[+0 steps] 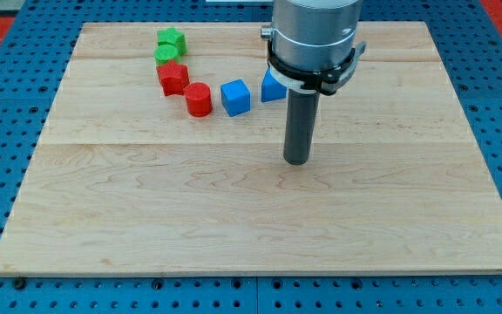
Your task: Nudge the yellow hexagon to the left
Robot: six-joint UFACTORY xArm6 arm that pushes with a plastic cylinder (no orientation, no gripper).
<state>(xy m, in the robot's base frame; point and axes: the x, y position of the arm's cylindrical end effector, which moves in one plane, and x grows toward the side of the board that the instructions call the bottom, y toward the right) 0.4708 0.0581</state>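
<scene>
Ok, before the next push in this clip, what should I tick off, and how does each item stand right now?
1. Yellow hexagon in view: not ok; none shows, and the arm could be hiding it.
2. My tip located: ok; on the bare board, below and right of the blue cube.
3. Tip apart from every block: ok.
4. Second blue block shape known: cannot tell; the arm covers part of it.
5. Push direction settled: cannot tell without the target.

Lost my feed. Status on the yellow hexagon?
My tip on bare board, below blue cube. Yellow hexagon not visible. Red and green blocks at upper left.
</scene>
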